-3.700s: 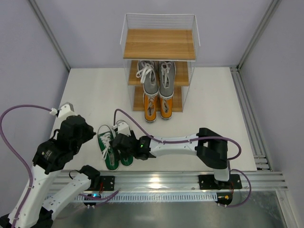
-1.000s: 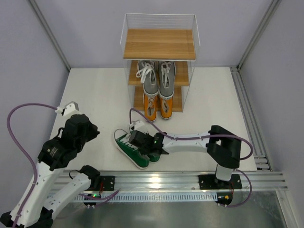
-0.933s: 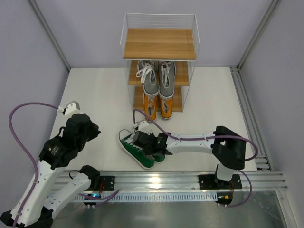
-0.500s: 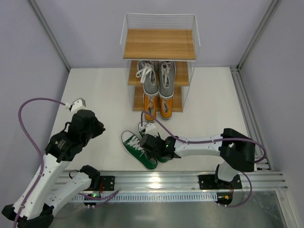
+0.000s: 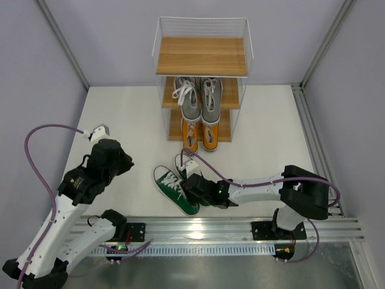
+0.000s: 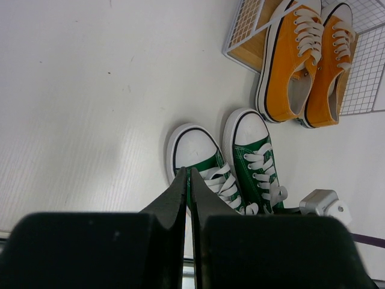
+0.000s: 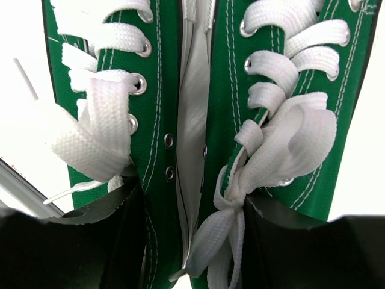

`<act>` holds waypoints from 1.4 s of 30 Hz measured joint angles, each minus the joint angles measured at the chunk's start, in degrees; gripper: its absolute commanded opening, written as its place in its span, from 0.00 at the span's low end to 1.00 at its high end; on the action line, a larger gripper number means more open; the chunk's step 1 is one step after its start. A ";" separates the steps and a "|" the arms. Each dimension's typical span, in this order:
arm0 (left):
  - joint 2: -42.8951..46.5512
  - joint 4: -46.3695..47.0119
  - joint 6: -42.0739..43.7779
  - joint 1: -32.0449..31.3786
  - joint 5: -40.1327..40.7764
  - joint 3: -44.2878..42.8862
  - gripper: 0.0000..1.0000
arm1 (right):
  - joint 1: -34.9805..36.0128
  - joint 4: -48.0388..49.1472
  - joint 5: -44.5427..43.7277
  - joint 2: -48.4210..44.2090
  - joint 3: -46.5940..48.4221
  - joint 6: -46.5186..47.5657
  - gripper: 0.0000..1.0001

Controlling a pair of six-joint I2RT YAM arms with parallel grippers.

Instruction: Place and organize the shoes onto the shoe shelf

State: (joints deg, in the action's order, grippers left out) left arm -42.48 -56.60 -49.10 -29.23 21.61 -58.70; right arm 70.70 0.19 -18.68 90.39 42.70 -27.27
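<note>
The green shoes [image 5: 172, 188] lie side by side on the white table in front of the shoe shelf [image 5: 201, 55], toes toward the left arm. My right gripper [image 5: 194, 185] is partly closed on them, its fingers [image 7: 105, 241] in the two openings, pinching the inner walls together [image 7: 192, 180]. The grey shoes [image 5: 200, 96] sit on the middle tier and the orange shoes [image 5: 200, 133] on the bottom tier. The top board is bare. My left gripper [image 5: 125, 162] is shut and empty, hovering left of the green shoes [image 6: 207, 171]; its tips [image 6: 187, 173] point over the left toe.
Grey walls close in the table on both sides. An aluminium rail [image 5: 198, 227] runs along the near edge. A purple cable [image 5: 258, 179] trails along the right arm. The orange shoes [image 6: 301, 66] and the shelf's wire side [image 6: 246, 24] show in the left wrist view.
My right gripper has dragged the green pair rightward toward the shelf, turning it. My left arm has swung forward and right, closer to the shoes.
</note>
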 measured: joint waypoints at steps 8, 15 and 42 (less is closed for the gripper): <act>-0.07 -0.28 0.04 0.02 0.02 0.00 0.00 | 0.13 8.66 -0.96 0.52 -3.39 2.36 0.52; -0.07 -0.85 0.11 0.02 0.02 0.42 0.00 | 0.85 14.05 -3.89 2.69 -4.46 4.33 0.33; -1.60 2.19 0.57 0.02 -0.87 1.42 0.00 | 5.66 -22.77 -1.55 -21.53 13.14 6.47 0.04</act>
State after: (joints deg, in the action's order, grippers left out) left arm -44.07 -54.41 -48.53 -29.21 20.73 -57.28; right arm 76.36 -22.59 -20.23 68.86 55.83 -20.80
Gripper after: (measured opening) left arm 0.002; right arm 0.115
